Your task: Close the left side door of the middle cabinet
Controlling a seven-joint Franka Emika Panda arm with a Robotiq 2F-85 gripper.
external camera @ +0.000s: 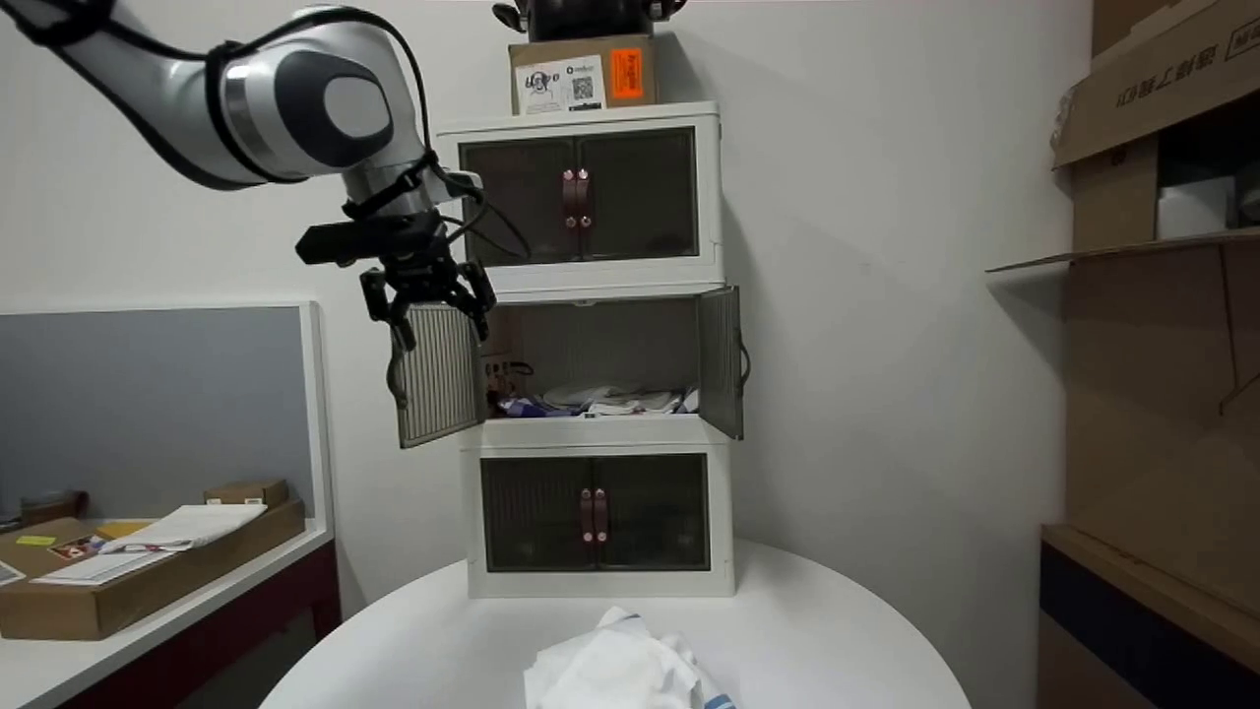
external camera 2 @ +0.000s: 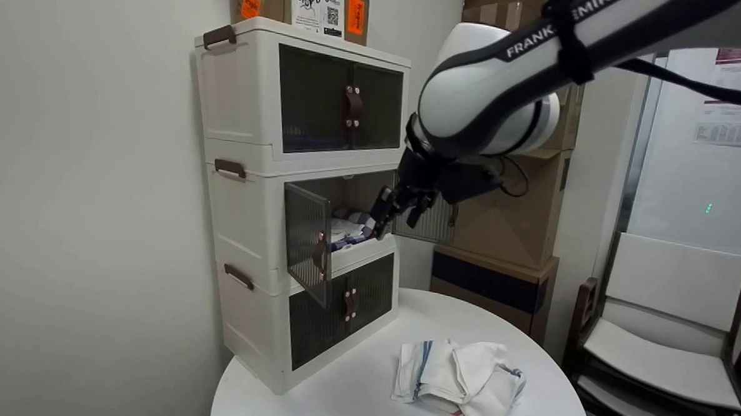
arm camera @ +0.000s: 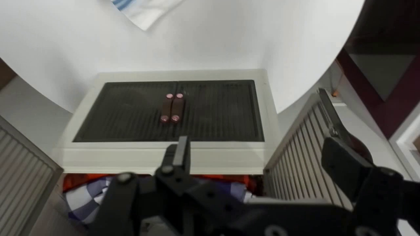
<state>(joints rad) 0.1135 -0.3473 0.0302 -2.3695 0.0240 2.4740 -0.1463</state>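
The middle cabinet (external camera: 591, 430) (external camera 2: 245, 212) is white and stands open, with cloths inside. Its left side door (external camera: 440, 379) (external camera 2: 305, 236), a ribbed pane in a grey frame with a dark handle, is swung wide outward. In the upside-down wrist view the left side door (arm camera: 302, 147) is at the right. My gripper (external camera: 443, 335) (external camera 2: 396, 225) (arm camera: 262, 160) is open, with nothing between its fingers. It hangs in front of the cabinet near the top of that door. In the wrist view one finger overlaps the door near its handle; I cannot tell if they touch.
The right-hand door (external camera: 722, 364) (external camera 2: 425, 218) (arm camera: 23, 183) is also open. Like cabinets above (external camera: 591, 276) and below (external camera: 600, 583) are shut. A white cloth (external camera: 620, 670) (external camera 2: 463, 378) lies on the round table (external camera: 837, 630). Cardboard boxes (external camera: 1152, 394) stand at the side.
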